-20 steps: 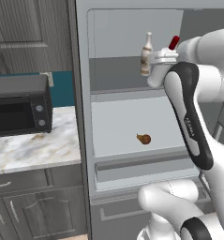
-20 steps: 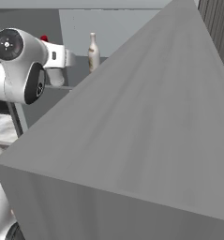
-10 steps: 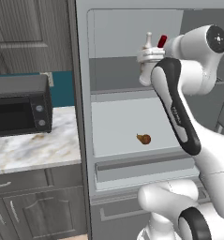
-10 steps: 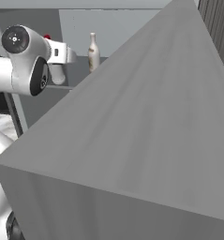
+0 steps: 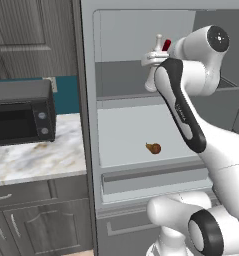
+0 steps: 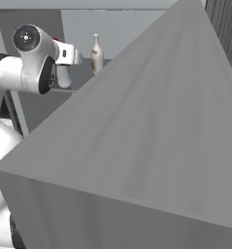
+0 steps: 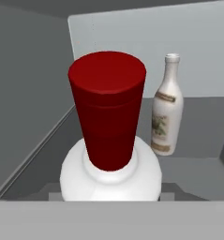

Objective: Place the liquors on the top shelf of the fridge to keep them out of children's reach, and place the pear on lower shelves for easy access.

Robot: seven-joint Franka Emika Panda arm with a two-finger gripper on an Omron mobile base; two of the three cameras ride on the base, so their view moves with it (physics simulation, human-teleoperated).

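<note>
Risk of tipping: the red-capped bottle (image 7: 109, 140) was held close beside the slim-necked bottle (image 7: 167, 105) on the top shelf (image 5: 121, 80); a sideways swing of the hand on release or retreat looked likely to knock one into the other
Risk of a bad set-down: the red-capped bottle's base did not yet rest on the dark panel, so letting go early might have dropped it or left it rocking
Risk at the edge: from the right base view the red-capped bottle appeared near the front of the shelf, so a nudge outward could have sent it off
Claw: the gripper (image 5: 163, 55) appeared pinched around the red-capped bottle, whose cap and shoulders rose right in front of the hand camera; the fingertips themselves were hidden, so this was a judgement
Arm pose: the forearm rose steeply from the base, bent at the elbow and reached level into the upper part of the fridge (image 5: 88, 125)
Pear: the pear (image 5: 153, 148) lay on the pale lower shelf (image 5: 126, 145), well below the hand, apart from both bottles
Judged progress: pear placed, slim bottle placed, red-capped bottle still being carried to its spot
</note>
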